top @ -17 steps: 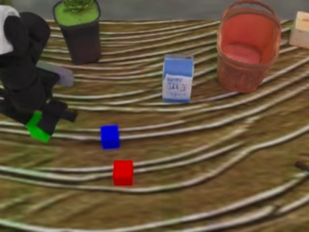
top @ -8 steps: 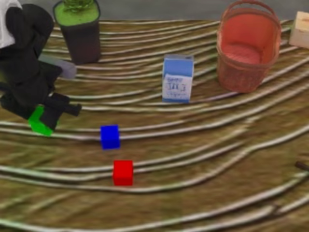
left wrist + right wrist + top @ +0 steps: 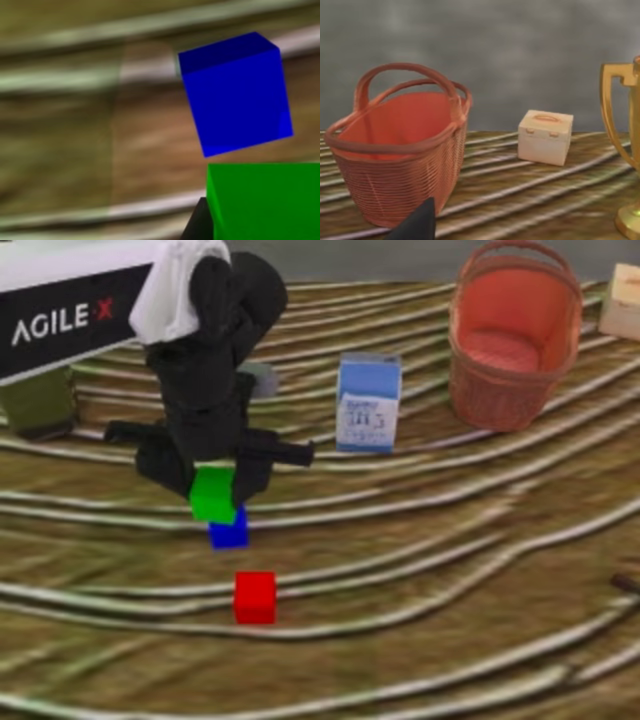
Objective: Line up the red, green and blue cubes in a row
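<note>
My left gripper (image 3: 214, 496) hangs left of the table's middle, shut on the green cube (image 3: 213, 495). That cube overlaps the far edge of the blue cube (image 3: 231, 533), which rests on the table just nearer the front. The red cube (image 3: 255, 597) sits alone a little farther forward and to the right. In the left wrist view the green cube (image 3: 265, 200) fills the corner beside one dark finger (image 3: 200, 225), with the blue cube (image 3: 235, 95) close beyond it. Only a dark tip (image 3: 625, 583) of the right arm shows, at the right edge.
A blue-and-white carton (image 3: 368, 402) stands behind the cubes. The red woven basket (image 3: 515, 335) is at the back right, with a cream box (image 3: 625, 300) beyond it. A gold trophy (image 3: 625, 150) shows in the right wrist view. A pot (image 3: 40, 405) sits at the far left under the arm.
My left arm has swung right from the table's left edge, carrying the green cube to just above the blue cube. The red and blue cubes have not moved.
</note>
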Controlling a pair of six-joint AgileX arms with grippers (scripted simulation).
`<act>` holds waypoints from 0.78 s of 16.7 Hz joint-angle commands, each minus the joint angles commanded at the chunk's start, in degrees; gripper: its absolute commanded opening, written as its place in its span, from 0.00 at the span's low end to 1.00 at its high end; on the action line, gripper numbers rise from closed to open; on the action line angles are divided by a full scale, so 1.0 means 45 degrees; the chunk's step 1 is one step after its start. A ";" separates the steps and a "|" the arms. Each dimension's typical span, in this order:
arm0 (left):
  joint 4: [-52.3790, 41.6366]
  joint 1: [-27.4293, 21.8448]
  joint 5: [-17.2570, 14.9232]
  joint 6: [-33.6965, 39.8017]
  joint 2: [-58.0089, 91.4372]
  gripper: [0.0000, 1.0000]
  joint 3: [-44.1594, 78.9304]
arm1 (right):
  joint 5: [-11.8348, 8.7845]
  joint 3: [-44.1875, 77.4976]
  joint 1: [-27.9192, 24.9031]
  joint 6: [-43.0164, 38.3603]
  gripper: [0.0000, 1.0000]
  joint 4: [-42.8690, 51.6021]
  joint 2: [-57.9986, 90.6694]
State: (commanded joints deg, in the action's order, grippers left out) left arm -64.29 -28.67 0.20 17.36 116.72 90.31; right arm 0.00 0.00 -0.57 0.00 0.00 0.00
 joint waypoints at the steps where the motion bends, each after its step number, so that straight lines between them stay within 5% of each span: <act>1: -0.0175 -0.0614 0.0014 0.1077 0.0189 0.00 0.0347 | 0.0000 0.0000 0.0000 0.0000 1.00 0.0000 0.0000; 7: -0.0896 -0.3660 0.0100 0.5951 0.0889 0.00 0.1954 | 0.0000 0.0000 0.0000 0.0000 1.00 0.0000 0.0000; 13: -0.0997 -0.4210 0.0127 0.6644 0.0976 0.00 0.2247 | 0.0000 0.0000 0.0000 0.0000 1.00 0.0000 0.0000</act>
State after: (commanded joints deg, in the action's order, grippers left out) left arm -68.78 -47.62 0.77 47.26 121.11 100.42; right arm 0.00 0.00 -0.57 0.00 0.00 0.00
